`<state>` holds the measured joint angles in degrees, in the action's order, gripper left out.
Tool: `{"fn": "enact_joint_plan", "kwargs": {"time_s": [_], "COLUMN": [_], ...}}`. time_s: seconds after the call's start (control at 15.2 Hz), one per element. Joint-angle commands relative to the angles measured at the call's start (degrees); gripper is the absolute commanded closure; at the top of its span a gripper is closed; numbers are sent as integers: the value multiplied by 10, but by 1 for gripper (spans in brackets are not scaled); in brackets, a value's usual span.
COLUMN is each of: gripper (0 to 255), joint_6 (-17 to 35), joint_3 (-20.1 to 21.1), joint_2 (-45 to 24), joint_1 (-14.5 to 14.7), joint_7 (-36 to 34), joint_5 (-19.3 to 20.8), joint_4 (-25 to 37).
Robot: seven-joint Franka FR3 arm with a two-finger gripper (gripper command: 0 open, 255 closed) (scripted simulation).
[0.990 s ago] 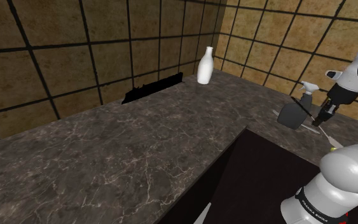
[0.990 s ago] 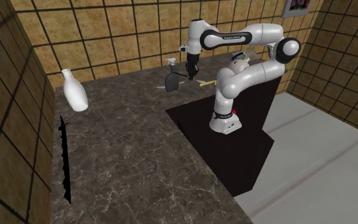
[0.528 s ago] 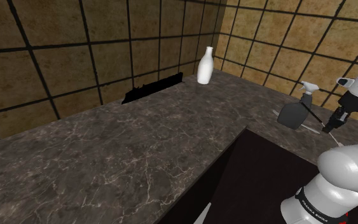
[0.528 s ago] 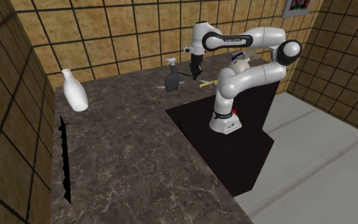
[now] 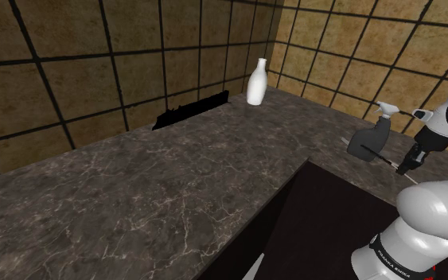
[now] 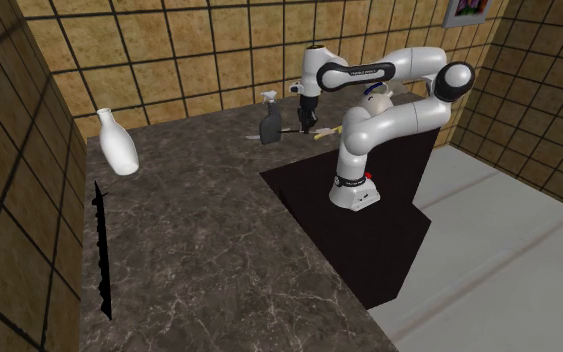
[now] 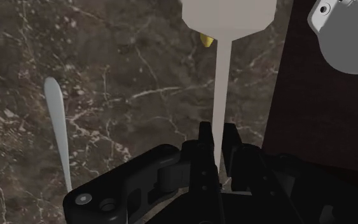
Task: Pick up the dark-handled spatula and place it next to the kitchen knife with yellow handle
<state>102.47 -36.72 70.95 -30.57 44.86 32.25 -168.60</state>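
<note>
In the wrist view my gripper (image 7: 217,130) is shut on the thin pale shaft of the spatula (image 7: 222,83). Its wide pale blade points away from the hand, just above the marbled counter (image 7: 107,57). A bit of the knife's yellow handle (image 7: 205,40) peeks out under that blade. In the shoulder view the gripper (image 5: 409,163) hangs low over the counter at the right, with the spatula (image 5: 385,157) showing as a thin dark rod. The second exterior view puts the gripper (image 6: 302,125) beside the yellow handle (image 6: 321,131).
A dark grey spray bottle (image 5: 367,141) stands close to the gripper, also in the second exterior view (image 6: 269,125). A slender pale utensil (image 7: 56,127) lies on the counter beside the fingers. A white vase (image 5: 256,83) stands by the tiled wall. The dark stand (image 5: 317,215) cuts into the counter.
The gripper kept the spatula at the shoulder view's right, beside the spray bottle, and has since sunk lower over the counter near the yellow handle.
</note>
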Motion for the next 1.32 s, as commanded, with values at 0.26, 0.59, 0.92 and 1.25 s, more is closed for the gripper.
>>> {"fn": "enact_joint_plan", "kwargs": {"time_s": [0.26,0.59,0.92,1.25], "gripper": [255,255,255,0], "joint_6": [51,76,77,78], "joint_3": [-38,-56,-56,-56], "joint_2": [-18,-31,-31,-32], "joint_1": [-16,-23,-23,-23], "joint_7": [2,3,3,2], "joint_5": [39,57,57,57], "joint_4": [-37,-51,-51,-51]}}
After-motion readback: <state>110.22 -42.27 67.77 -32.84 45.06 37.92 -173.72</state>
